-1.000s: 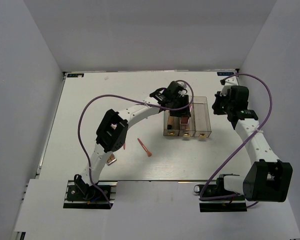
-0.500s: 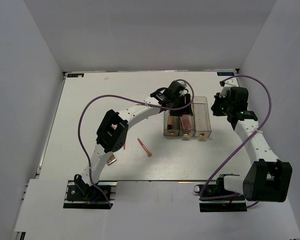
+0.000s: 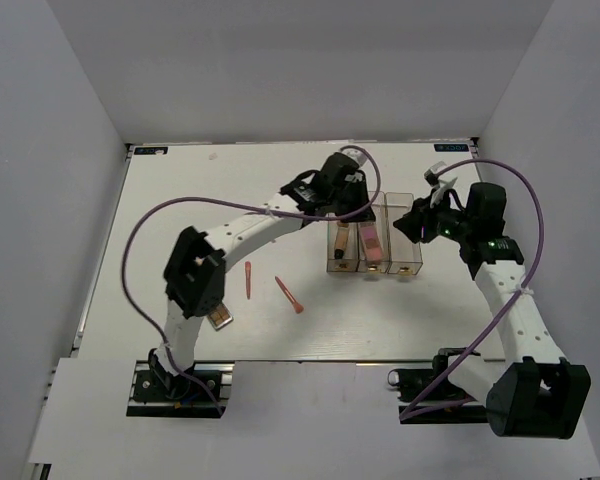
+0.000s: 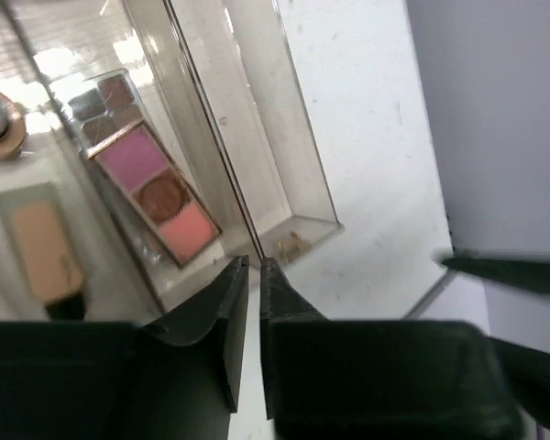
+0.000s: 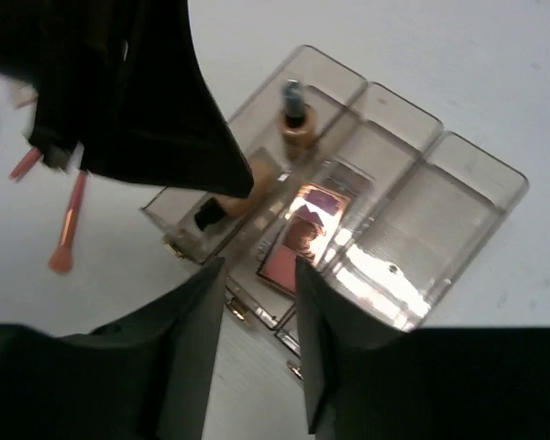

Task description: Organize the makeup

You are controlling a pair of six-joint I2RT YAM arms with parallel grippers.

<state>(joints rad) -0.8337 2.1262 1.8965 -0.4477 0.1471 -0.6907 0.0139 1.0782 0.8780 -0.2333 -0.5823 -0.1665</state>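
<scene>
Three clear boxes stand side by side mid-table. In the middle box lies a pink and brown palette. Two tan bottles are in the left box. Two salmon-pink sticks lie on the table left of the boxes. A small brownish makeup piece rests by the left arm's elbow. My left gripper hovers over the far end of the boxes, shut and empty. Beside the right box, my right gripper is open and empty.
The right box holds nothing. White walls enclose the table on three sides. The left arm's purple cable loops over the left half, and the right arm's cable arches over the right side.
The palette went from my left gripper into the middle box. That gripper then shut and drew back; its elbow swung left, uncovering a second stick. My right gripper opened and swung toward the boxes.
</scene>
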